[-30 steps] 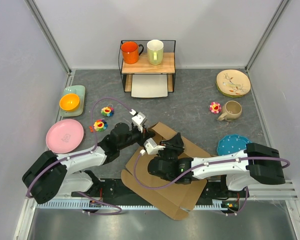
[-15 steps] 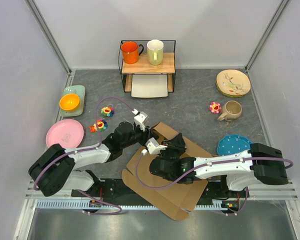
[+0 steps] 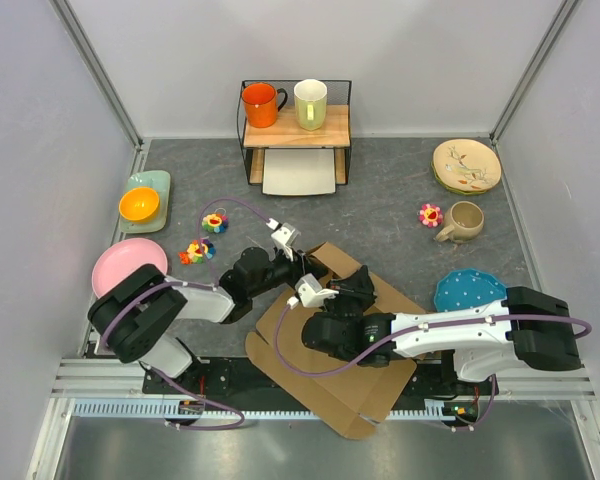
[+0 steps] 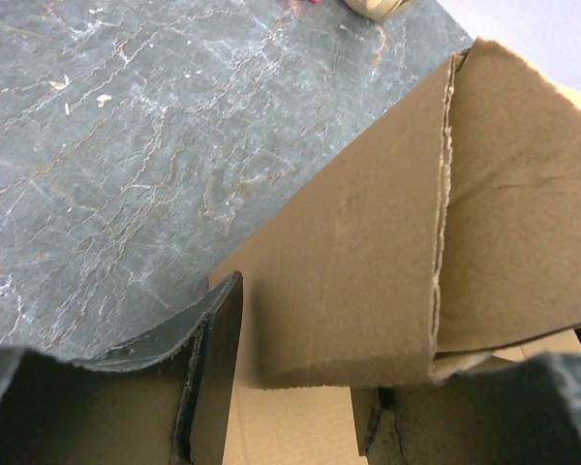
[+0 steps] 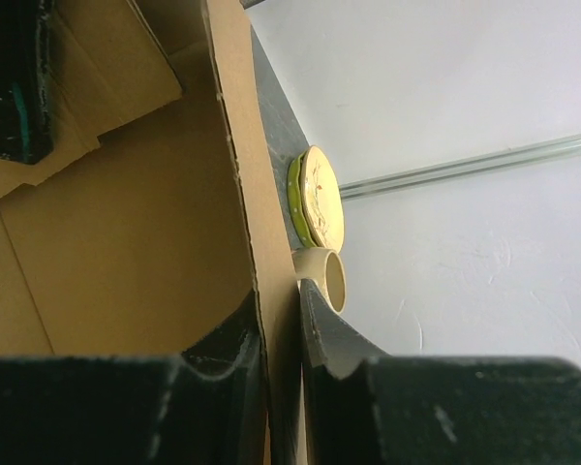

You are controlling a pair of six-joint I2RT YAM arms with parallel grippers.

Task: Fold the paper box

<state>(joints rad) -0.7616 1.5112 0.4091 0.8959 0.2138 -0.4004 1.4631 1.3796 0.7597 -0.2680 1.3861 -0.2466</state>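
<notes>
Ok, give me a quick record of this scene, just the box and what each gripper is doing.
box: box, brown cardboard, partly folded, flaps raised at the far end
left gripper: left gripper open, a raised flap between its fingers
right gripper: right gripper shut on an upright wall of the box
task state: not yet folded shut

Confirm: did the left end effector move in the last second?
Yes. The left end effector has slid slightly right, away from the rainbow flower toy and further over the paper box.
</notes>
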